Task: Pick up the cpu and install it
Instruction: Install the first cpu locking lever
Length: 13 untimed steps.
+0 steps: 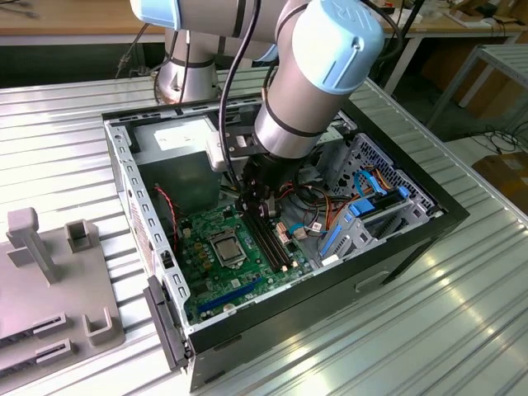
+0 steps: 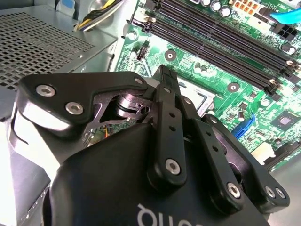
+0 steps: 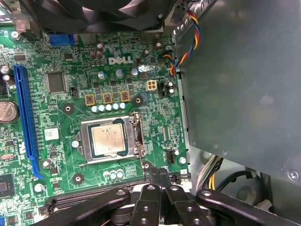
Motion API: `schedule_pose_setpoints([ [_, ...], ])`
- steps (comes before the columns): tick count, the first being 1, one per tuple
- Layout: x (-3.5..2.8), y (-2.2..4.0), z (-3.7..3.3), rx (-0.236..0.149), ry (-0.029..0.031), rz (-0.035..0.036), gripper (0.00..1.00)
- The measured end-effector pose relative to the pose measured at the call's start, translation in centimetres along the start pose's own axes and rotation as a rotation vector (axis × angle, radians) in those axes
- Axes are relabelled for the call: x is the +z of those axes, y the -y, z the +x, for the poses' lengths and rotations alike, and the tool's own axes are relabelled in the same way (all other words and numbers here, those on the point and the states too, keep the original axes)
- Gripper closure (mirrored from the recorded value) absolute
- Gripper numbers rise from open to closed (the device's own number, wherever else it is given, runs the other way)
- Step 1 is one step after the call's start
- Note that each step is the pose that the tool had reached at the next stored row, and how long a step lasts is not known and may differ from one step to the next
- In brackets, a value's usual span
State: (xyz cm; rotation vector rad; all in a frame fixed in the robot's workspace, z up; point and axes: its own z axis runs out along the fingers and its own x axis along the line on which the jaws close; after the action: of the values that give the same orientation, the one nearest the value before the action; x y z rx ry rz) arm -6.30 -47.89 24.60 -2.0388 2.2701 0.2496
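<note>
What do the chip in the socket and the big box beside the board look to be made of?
The cpu sits in its socket; its pale silver-grey face with a dull sheen looks like brushed or plated metal. The power-supply box looks like matte grey sheet metal: flat panel, folded edge, a screw at one corner.

Silver-grey square cpu (image 3: 108, 139) sits flat in mobo socket (image 3: 81, 147), uncovered.

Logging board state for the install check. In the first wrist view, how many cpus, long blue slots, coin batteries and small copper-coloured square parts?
cpu: 1
long blue slot: 1
coin battery: 1
copper-coloured square parts: 3
Total: 6
</note>
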Motion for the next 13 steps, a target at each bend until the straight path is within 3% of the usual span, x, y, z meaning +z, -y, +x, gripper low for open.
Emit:
schedule_pose_setpoints([
  [7, -0.12, -0.18, 0.00, -0.038, -0.0163, -0.0040, 0.89],
  [11, -0.14, -0.19, 0.01, -0.041, -0.0181, -0.0044, 0.89],
  [13, -0.14, -0.18, 0.03, -0.041, -0.0218, -0.0041, 0.89],
])
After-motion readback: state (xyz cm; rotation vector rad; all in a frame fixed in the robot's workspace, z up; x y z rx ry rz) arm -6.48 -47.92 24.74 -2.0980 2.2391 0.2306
